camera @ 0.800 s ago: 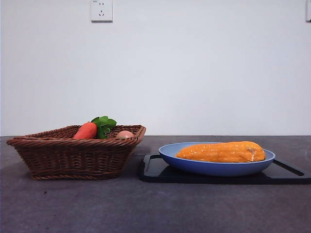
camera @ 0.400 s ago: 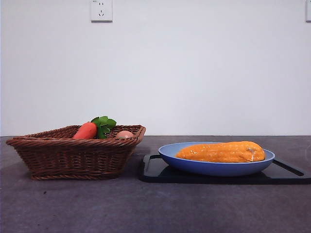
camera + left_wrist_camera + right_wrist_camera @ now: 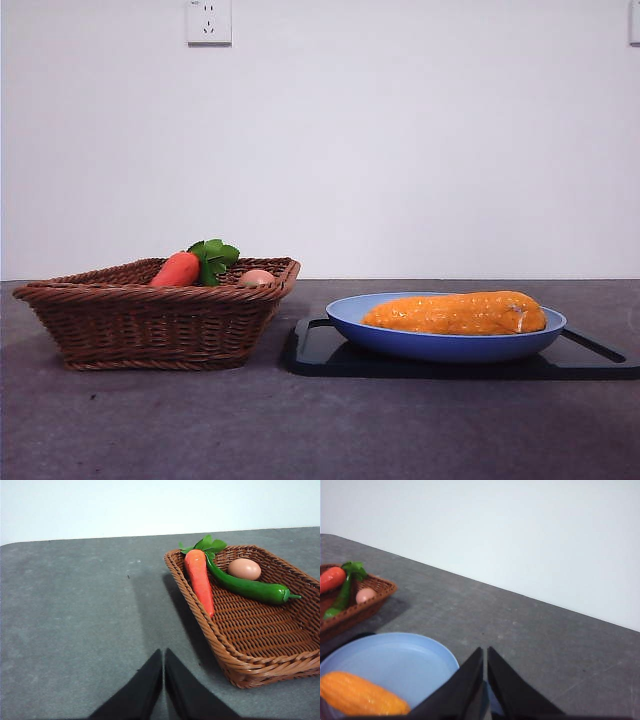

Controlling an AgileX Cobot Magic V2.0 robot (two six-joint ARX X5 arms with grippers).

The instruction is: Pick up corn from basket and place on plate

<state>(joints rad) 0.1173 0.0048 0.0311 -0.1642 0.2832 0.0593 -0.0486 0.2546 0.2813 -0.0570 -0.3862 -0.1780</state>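
Basket noted at the left of the front view, resting on the grey table, just left of the black tray and apart from it. Inside the basket: carrot with green leaves lying along one side wall, green pepper beside the carrot, and a pinkish-tan egg-shaped item next to the pepper, close to the basket's far rim. Contains no cob.

Left gripper seen only in its wrist view, held over bare table beside the basket, outside the woven wall. Jaws pressed together, nothing between them.

Right of the basket: plate seated on the black tray, light blue, raised rim. Corn lying lengthwise in the plate, on its side, spanning most of the plate's inside, one end close to the rim farther from the basket.

Right gripper seen only in its wrist view, held back in the air, not over the plate, clear of the corn. Jaws closed against each other, holding nothing. Corn partly visible there, in the plate and apart from the jaws.

Neither arm visible in the front view. White wall outlet above the basket.
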